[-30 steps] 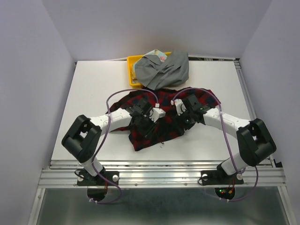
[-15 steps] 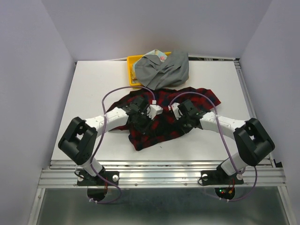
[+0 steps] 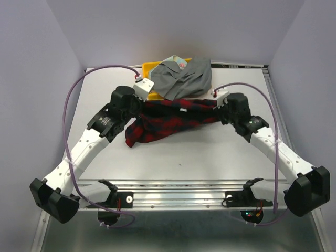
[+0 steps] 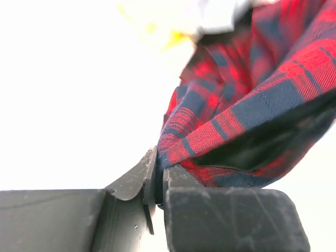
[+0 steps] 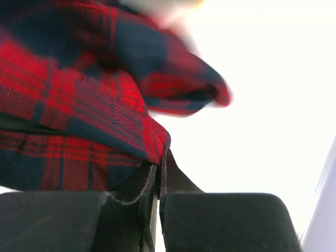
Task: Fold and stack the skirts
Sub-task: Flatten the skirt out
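- The left gripper point(image 4: 157, 176) is pinching shut on the plaid skirt point(image 3: 173, 116). A fold of cloth is wedged between its flat, dark, matte fingers.
- The right gripper point(image 5: 160, 170) is clamping closed on the other end of the same skirt, with the woven edge coming out of the seam between its black fingers.
- The plaid skirt is hanging between the two grippers as a long, sagging band over the white table point(image 3: 100, 105), toward the far side.
- Its left end is drooping in a rounded bunch near the tabletop; whether it is touching cannot be told.
- The fabric is showing red and navy checks, and is thin, woven and softly creased.
- The grey skirt point(image 3: 185, 77) is lying crumpled, plain matte cloth draping over the yellow tray point(image 3: 148, 68) and spilling to the right of it.
- The floral skirt point(image 3: 179, 61) is peeking out as a small pastel patch at the grey one's far edge.
- The plaid band's far edge is sitting just beside the grey skirt's near edge.
- Purple cables point(image 3: 71, 105) are looping in smooth arcs off both arms.
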`<state>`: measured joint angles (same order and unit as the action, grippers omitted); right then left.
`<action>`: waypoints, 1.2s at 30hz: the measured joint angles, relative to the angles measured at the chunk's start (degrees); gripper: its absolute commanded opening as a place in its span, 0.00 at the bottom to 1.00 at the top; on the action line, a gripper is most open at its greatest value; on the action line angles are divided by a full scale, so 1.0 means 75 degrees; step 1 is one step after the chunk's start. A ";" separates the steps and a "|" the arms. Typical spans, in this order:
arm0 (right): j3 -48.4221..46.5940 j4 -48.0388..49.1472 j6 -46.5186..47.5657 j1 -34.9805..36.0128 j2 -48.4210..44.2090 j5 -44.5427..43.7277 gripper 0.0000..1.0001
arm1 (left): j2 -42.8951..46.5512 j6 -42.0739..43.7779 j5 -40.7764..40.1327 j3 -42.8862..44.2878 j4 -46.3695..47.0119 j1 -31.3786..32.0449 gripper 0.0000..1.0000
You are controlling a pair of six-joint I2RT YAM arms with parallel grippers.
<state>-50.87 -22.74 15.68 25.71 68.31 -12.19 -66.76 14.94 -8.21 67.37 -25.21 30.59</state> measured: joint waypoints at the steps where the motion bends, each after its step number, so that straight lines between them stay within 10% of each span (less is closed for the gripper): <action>1: -0.0315 0.0131 0.0125 -0.0192 -0.0015 0.0175 0.01 | 0.0131 0.0119 -0.0131 0.0061 0.0140 -0.0020 0.00; 17: -0.4540 -0.0848 0.1119 -0.1591 0.0994 0.1687 0.01 | 0.0029 0.1145 -0.0647 0.1853 0.0527 -0.0463 0.59; 25: -0.7638 -0.2122 0.1195 -0.1626 0.1766 0.1842 0.01 | -0.0364 0.0933 -0.0093 0.3861 -0.0076 -0.0612 0.00; 36: -0.8052 -0.4605 0.1900 -0.1626 -0.0015 0.3462 0.01 | 0.2291 0.1093 0.2331 0.3083 -0.1230 -0.0612 0.00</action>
<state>-111.26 -57.28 29.93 13.52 68.20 13.78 -49.58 23.14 9.28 90.50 -34.44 26.00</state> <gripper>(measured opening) 0.037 0.092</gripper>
